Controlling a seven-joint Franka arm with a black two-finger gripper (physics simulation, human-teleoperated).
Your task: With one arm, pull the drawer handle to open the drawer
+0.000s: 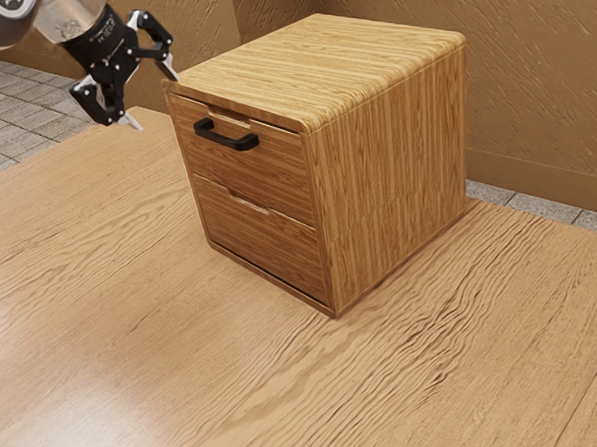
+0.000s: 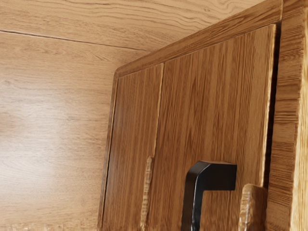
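White-grey rounded shell on the arm (image 1: 62, 6) link. The gripper (image 1: 155, 100) is black, with 2 fingers (image 1: 153, 31) ending in pale tips. Small white specks on its body.

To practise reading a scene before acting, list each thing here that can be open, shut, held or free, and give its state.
Top drawer: shut.
Lower drawer: shut.
Black handle: free, nothing touching it.
Fingers: open, empty, apart from the handle, toward the exterior view's left of it.
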